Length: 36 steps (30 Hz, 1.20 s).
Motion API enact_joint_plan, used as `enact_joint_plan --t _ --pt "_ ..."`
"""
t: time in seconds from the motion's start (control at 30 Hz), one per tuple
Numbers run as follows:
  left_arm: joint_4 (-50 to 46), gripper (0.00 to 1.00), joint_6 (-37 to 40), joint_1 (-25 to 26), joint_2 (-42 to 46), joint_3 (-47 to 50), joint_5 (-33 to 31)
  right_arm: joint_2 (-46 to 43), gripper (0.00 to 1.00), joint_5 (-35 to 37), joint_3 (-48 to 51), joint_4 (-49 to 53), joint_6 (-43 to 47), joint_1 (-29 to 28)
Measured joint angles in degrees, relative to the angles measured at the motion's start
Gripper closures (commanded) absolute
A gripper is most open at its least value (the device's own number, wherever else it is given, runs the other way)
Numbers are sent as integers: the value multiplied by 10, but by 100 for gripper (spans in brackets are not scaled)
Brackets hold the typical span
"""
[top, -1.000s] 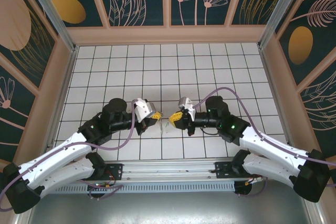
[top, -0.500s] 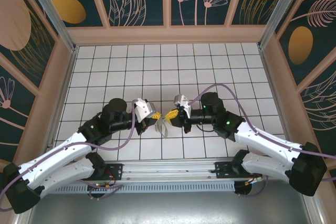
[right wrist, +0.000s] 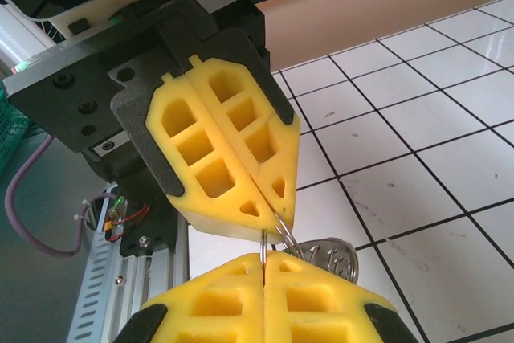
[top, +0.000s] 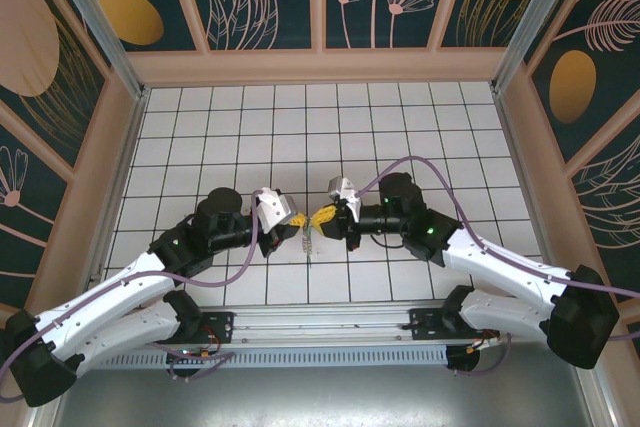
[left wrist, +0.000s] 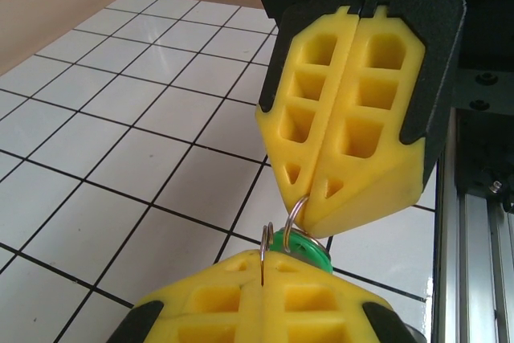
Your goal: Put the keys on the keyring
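Note:
My left gripper (top: 297,220) and right gripper (top: 322,215) meet tip to tip above the tiles at the middle front. In the left wrist view my left gripper (left wrist: 263,261) is shut on the keyring (left wrist: 266,238), a thin double silvery wire ring. Facing it, my right gripper (left wrist: 309,216) is shut on a single wire loop (left wrist: 295,213) beside the keys (left wrist: 312,253), one small round green piece. From the right wrist, my right gripper (right wrist: 263,259) pinches that loop (right wrist: 263,244), and the keys (right wrist: 333,259) show a silvery embossed face.
White tiled floor (top: 330,137) with beige-framed dark patterned walls on three sides. The aluminium base rail (top: 320,322) runs along the near edge under both arms. A small pale piece (top: 310,240) hangs just below the two tips.
My right gripper has swung left until its tip meets the left gripper's tip. The left arm has held still. Both stayed shut.

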State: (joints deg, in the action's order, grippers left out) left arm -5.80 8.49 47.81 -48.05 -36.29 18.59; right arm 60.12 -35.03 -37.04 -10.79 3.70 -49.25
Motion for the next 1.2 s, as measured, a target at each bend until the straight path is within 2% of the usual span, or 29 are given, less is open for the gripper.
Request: enact_joint_plan --t 1.2 --pt "-4 100 3 5 10 0 -28 19 100 34 -19 6 -15 6"
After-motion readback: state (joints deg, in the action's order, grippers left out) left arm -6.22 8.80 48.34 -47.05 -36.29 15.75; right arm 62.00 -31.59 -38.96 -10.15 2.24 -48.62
